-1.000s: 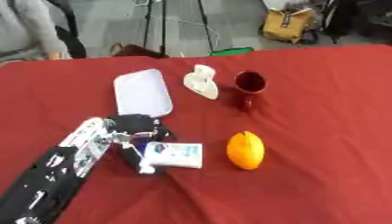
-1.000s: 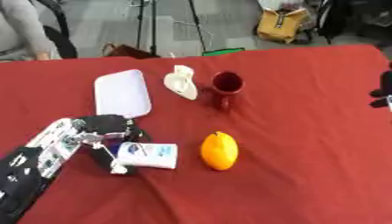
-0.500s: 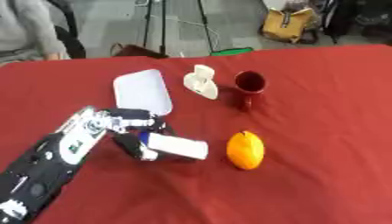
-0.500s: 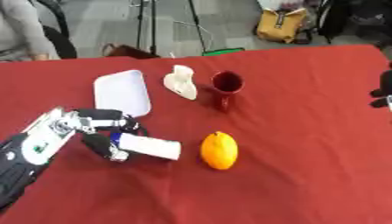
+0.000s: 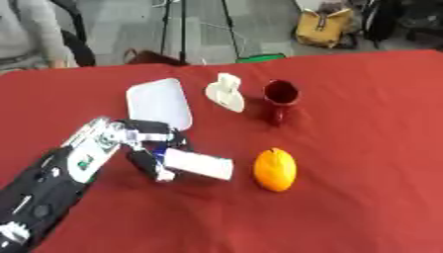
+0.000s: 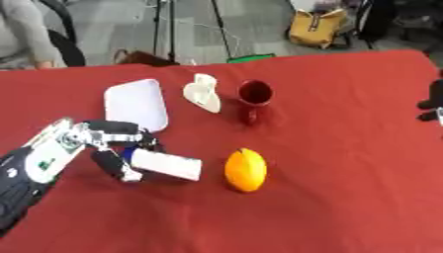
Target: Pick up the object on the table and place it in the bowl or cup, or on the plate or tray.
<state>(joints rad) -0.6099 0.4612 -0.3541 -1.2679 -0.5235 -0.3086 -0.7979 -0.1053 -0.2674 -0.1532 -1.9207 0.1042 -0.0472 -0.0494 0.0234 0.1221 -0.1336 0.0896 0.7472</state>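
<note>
The white bottle (image 5: 198, 163), with a blue cap at the end nearest the wrist, is the thing being handled. It sits in the left hand (image 5: 149, 147), whose fingers and thumb are curled round its near end, so most of the bottle juts out toward the orange (image 5: 275, 169). A shadow beneath the bottle suggests it is held just clear of the red tablecloth (image 5: 363, 128), though the free end may yet touch the cloth; that cannot be settled from these views. Gripping it by one end leaves the long white face free to be laid down flat.

Taking the bottle as landmark: the orange lies just beside its free end, apart from it. The white tray (image 5: 159, 102) lies just beyond the bottle, its near edge close to the hand's knuckles, which makes it the handiest place to put the bottle. Farther off beyond the tray's right side rests a small pale object (image 5: 227, 92) whose shape is unclear. The dark red cup (image 5: 281, 94) stands beyond the orange, well apart from the bottle; its mouth looks narrow for a bottle of this length, so the tray seems the likelier goal.

The right hand (image 6: 430, 103) shows only as a dark shape at the right edge of the right eye view; whether its fingers are spread or curled cannot be told
</note>
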